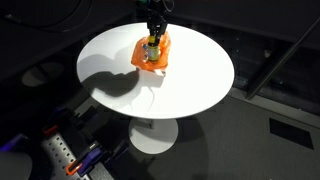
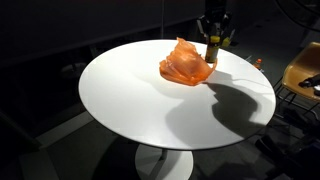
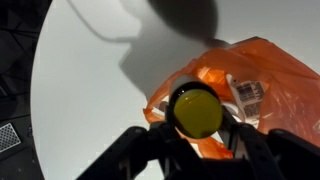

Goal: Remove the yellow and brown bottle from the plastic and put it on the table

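1. We're looking at a round white table [image 1: 195, 85] with a crumpled orange plastic [image 1: 138, 55] bag lying toward one edge of it, in both exterior views.
2. The yellow and brown bottle [image 1: 152, 46] is hanging upright from the gripper, out of that plastic, with its lower half clear of the orange film. In an exterior view the bottle [image 2: 213, 48] is held up over the open side of the plastic [image 2: 183, 66].
3. The gripper [image 1: 154, 28] is hanging straight over the bottle, pointing down.
4. In the wrist view we're staring right down onto the bottle's round yellow cap [image 3: 196, 112], and the dark fingers [image 3: 150, 150] are sitting on either side of it, pretty close in.
5. So the pincer is straddling the bottle, and the pads are actually pressing on it, not just framing it.
6. A white printed label [image 3: 248, 92] is showing on the plastic just beside the cap.
7. The arm's shadow [image 2: 225, 105] is falling across the tabletop.
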Robot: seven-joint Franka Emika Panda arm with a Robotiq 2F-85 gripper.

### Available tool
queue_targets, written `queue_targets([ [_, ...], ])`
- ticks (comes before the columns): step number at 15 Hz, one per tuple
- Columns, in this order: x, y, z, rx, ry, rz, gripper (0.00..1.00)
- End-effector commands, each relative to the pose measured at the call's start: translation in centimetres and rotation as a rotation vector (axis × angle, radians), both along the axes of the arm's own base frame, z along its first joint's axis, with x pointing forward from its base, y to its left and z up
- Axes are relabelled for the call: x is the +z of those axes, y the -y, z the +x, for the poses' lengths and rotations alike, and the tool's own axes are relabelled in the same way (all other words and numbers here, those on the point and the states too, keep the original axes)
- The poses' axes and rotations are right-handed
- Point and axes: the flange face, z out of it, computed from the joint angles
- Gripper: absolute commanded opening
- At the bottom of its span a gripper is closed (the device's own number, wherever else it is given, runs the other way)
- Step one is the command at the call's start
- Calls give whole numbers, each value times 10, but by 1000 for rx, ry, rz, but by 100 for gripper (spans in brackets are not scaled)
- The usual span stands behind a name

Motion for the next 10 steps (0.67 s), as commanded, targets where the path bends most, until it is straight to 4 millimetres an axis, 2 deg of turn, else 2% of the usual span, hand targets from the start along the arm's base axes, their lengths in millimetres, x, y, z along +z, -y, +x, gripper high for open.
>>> queue_targets([
  [1,45,33,2,-88,29,6,20],
  [3,61,56,8,-133,46,12,20],
  [5,68,78,13,-174,60,14,20],
  [7,67,98,16,-212,67,13,20],
  [10,56,123,17,-270,67,19,20],
])
